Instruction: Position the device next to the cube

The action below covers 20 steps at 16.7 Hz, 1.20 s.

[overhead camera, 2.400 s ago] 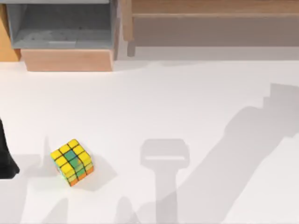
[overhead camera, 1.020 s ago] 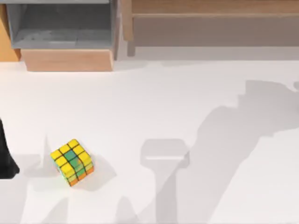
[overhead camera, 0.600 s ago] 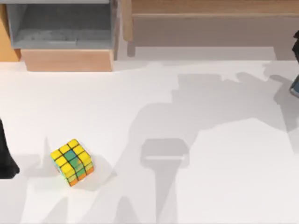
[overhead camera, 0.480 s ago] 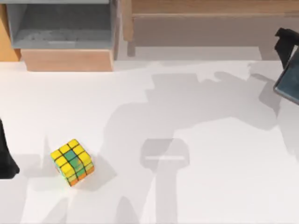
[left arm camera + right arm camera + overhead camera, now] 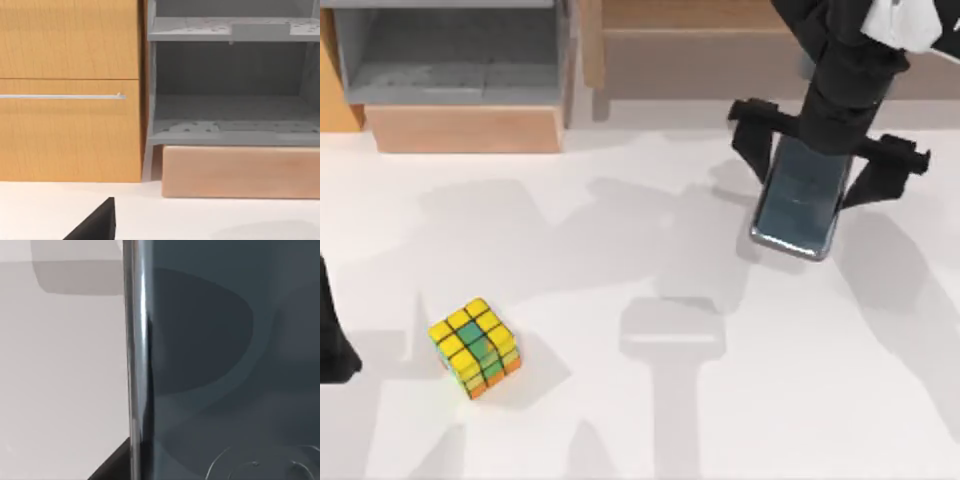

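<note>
The cube (image 5: 475, 347), yellow, green and orange on a black grid, rests on the white table at the front left. The device (image 5: 798, 208), a dark glossy phone with a silver rim, hangs above the table at the back right and casts a shadow below. My right gripper (image 5: 812, 180) is shut on the device, one black finger on each long side. Far across the table from the cube, the device (image 5: 225, 365) looms close in the right wrist view, silver rim running upright. My left arm (image 5: 330, 340) sits parked at the left edge.
A grey open shelf unit (image 5: 450, 60) with a wooden base block (image 5: 465, 128) stands at the back left. A wooden shelf (image 5: 720, 40) runs along the back. The left wrist view faces a wooden drawer front (image 5: 65, 96) and grey shelves (image 5: 230, 100).
My right arm has come in from the right edge and carried the device leftward over the table. The cube and my left arm have stayed put.
</note>
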Tool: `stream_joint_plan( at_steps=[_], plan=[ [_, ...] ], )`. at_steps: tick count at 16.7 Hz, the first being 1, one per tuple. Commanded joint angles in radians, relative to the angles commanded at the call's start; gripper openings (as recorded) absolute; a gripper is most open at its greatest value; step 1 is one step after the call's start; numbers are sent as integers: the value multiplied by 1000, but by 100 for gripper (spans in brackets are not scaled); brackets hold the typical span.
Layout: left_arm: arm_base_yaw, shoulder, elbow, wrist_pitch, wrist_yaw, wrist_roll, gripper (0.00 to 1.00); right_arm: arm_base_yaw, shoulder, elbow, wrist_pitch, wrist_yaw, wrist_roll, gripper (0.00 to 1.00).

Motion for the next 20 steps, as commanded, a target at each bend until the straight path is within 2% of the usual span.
stream_joint_plan(
  at_steps=[6,11,15,20],
  plan=[
    [0,0,0,0,0,0,100,261,42,39,-52,-5,73,0],
    [0,0,0,0,0,0,100,414,68,57,-82,-9,114,0],
    [0,0,0,0,0,0,100,470,77,62,-93,-11,128,0],
    [0,0,0,0,0,0,100,473,78,62,-94,-11,128,0]
  ],
)
